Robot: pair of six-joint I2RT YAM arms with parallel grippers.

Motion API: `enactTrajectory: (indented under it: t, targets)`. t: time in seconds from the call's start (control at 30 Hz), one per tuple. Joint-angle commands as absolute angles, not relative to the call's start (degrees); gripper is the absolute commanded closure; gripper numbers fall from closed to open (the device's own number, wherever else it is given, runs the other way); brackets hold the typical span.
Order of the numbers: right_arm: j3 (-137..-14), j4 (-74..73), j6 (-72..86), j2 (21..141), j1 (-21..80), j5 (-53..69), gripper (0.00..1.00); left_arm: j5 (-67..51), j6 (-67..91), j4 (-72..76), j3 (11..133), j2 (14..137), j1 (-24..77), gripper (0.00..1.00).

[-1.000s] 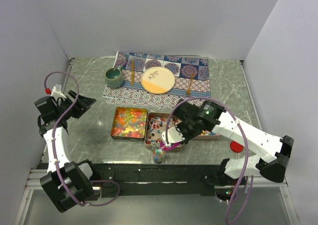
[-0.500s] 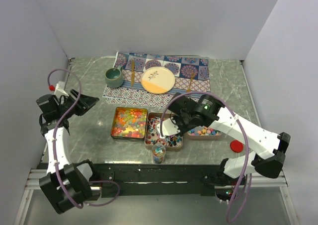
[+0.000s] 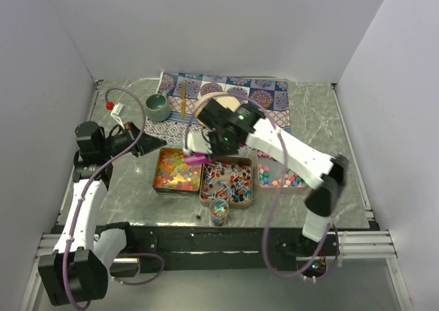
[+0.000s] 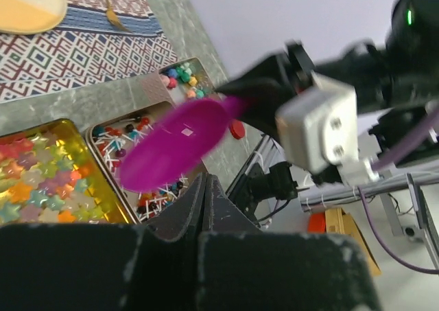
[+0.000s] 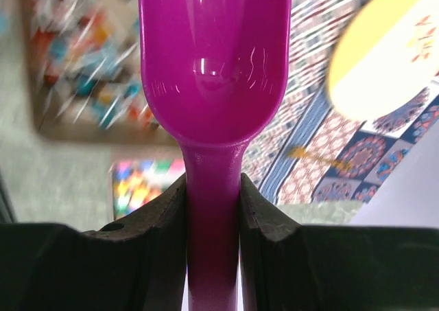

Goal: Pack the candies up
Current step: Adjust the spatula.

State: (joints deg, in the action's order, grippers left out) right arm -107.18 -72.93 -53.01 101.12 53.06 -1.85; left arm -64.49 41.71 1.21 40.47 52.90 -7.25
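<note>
The candies fill three tins: orange-yellow gummies [image 3: 177, 171], lollipops and pastel pieces [image 3: 280, 178]. More of them sit in a small clear jar [image 3: 219, 213] at the front edge. My right gripper [image 3: 206, 148] [image 5: 212, 182] is shut on the handle of the purple scoop [image 3: 195, 159] [image 5: 212, 64]. The scoop's bowl looks empty and hangs over the inner edge of the gummy tin. In the left wrist view the scoop [image 4: 175, 146] hovers above the tins. My left gripper [image 3: 149, 146] [image 4: 204, 178] is shut on nothing, just left of the gummy tin.
A green mug [image 3: 157, 106] and a plate [image 3: 204, 109], partly hidden by the right arm, stand on the patterned mat [image 3: 267, 95] at the back. A wooden utensil [image 3: 183, 98] lies between them. A red lid [image 4: 236, 128] lies beyond the tins.
The right arm swung with the scoop from over the lollipop tin, back and left to above the gummy tin. The left gripper closed and moved right toward the tins.
</note>
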Motion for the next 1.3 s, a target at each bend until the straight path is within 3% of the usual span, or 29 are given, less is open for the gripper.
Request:
enactTrajectory:
  t: [0.0,0.23,0.47,0.57,0.7,0.77,0.87,0.9,1.0,1.27]
  targets:
    - [-120.83,-71.54,-47.99,108.79,52.29,-0.18,1.00,-66.18,42.37,6.42,39.82,54.40,-4.58,0.99]
    - [-135.96,-71.19,-47.54,113.21,52.91,9.09,1.00,-62.93,37.18,1.06,40.34,64.24,-3.34,0.99]
    - [-124.54,-57.04,-43.95,101.34,52.30,14.42,1.00,-64.59,41.39,7.30,42.70,73.03,-3.34,0.99]
    - [-125.07,-63.07,-47.98,104.75,50.81,12.31,1.00,-65.83,39.56,2.65,49.20,70.07,-4.83,0.91]
    - [-128.31,-75.56,-55.53,111.78,48.17,7.58,1.00,-57.94,29.83,-16.04,56.23,65.66,-7.73,0.63]
    - [-128.67,-79.96,-60.10,114.68,47.64,6.16,1.00,-49.55,26.82,-28.15,56.87,64.78,-8.17,0.61]
    - [-126.83,-80.50,-64.15,117.32,48.51,-3.31,1.00,-39.50,29.61,-34.69,51.43,61.37,-11.06,0.67]
    - [-127.52,-80.59,-64.77,118.29,48.86,-5.25,1.00,-37.72,32.06,-35.76,47.67,60.39,-14.12,0.78]
    - [-131.21,-82.00,-66.88,121.90,50.44,-12.64,1.00,-31.67,33.49,-38.92,41.60,57.57,-17.31,0.97]
    - [-123.93,-82.17,-71.37,121.73,53.69,-25.38,1.00,-23.20,41.83,-36.83,35.60,51.67,-13.45,0.99]
